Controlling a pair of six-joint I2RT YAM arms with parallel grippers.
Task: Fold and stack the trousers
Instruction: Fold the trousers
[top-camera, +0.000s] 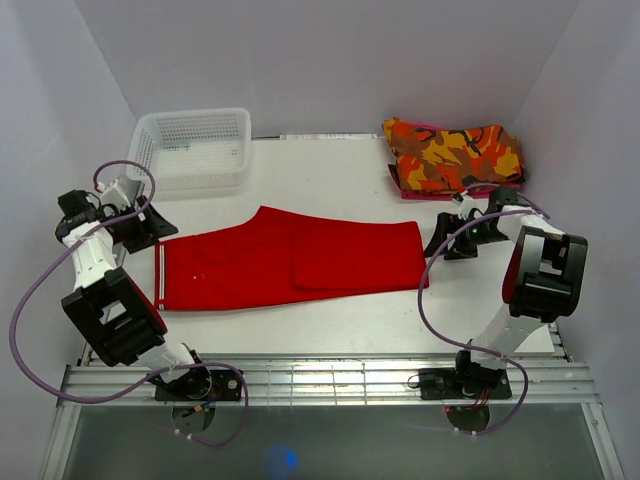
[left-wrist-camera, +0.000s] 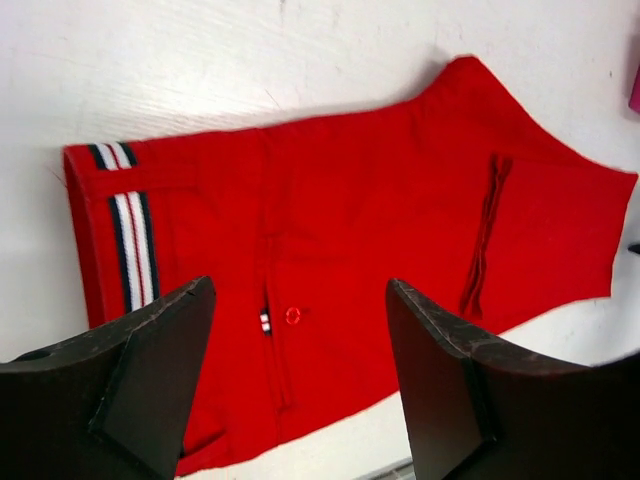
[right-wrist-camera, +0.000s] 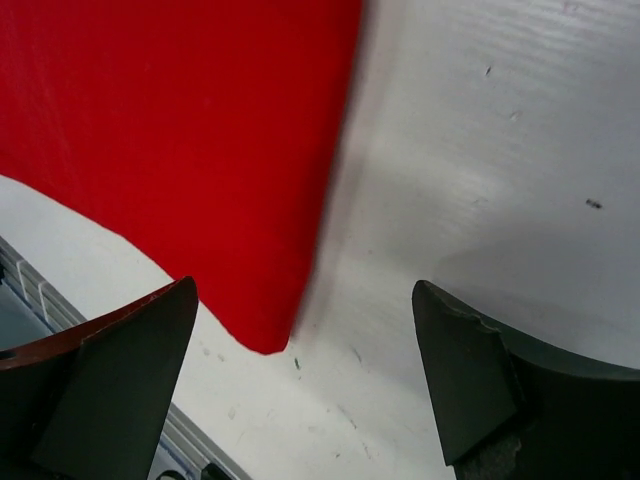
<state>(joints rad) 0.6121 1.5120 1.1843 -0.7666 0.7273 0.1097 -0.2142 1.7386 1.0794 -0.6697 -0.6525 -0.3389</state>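
Two claws stand wide apart and both are empty. The left gripper (top-camera: 143, 226), at the left of the top view, has its jaws spread with nothing between them. In its wrist view the two dark fingers (left-wrist-camera: 135, 395) frame the waist end of the trousers (left-wrist-camera: 400, 220) from above without touching the cloth. A striped band (left-wrist-camera: 132, 245) and a small red button (left-wrist-camera: 293, 316) show there. Behind the claw, the wrist sits high at the left edge. The white forearm drops to a black elbow block, and the arm runs on to its base at the lower left.

The right gripper (top-camera: 455, 238) is spread just as wide and holds nothing. In its wrist view a lower corner of the red cloth (right-wrist-camera: 180, 130) lies on the table (right-wrist-camera: 500, 150) under the gap, nearer the left finger (right-wrist-camera: 120, 390). This arm rises from its base at the lower right to a black elbow at the right edge. From there it reaches left and down to the claw, just beside the trousers' right end.

The trousers (top-camera: 300, 262) lie flat across the middle of the table (top-camera: 330, 170), folded along their length, with the waistband to the left. A white basket (top-camera: 195, 145) sits at the upper left and a folded camouflage garment (top-camera: 452, 155) at the upper right.
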